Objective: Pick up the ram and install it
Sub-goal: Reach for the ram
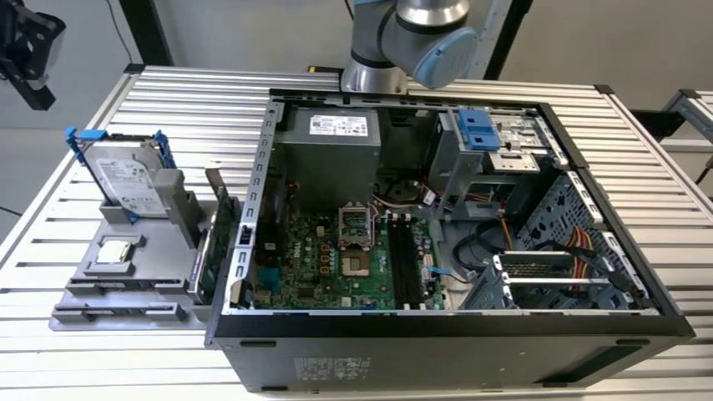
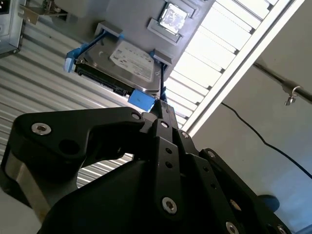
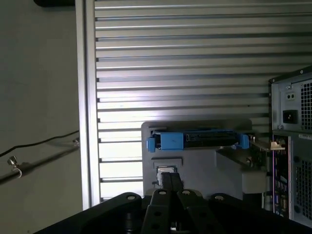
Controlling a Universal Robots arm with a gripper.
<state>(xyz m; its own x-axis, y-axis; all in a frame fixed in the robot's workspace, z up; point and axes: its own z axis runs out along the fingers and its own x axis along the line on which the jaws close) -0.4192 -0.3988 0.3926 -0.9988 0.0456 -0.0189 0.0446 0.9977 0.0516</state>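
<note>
Starting at the wrist, the gripper (image 3: 170,181) has its two black fingers pressed together in both wrist views, with nothing between them. It hangs high over a grey fixture tray (image 1: 145,267) on the slatted tabletop (image 1: 657,192).

On that tray lies a hard drive (image 2: 131,61) in a blue caddy, with a small square processor chip (image 2: 173,17) just beside it. Along the tray's side nearest the computer case (image 1: 446,334), a dark green expansion card (image 1: 226,221) stands on edge. Close beside it is a thinner, narrower stick, also on edge, which I take to be the ram (image 1: 200,266); its colour and chips are too small to make out. It is well apart from the gripper and untouched.

Farther on, in the open case, the long black memory slots (image 1: 403,263) on the motherboard look bare, so nothing appears installed yet. The arm (image 1: 412,33) rises behind the case.

The ram should be light and stiff but brittle, with exposed chips and a delicate contact edge. The safest hold is probably across its thin faces near the middle of the upper edge. That keeps the fingers off the contacts and the stick from tilting.
</note>
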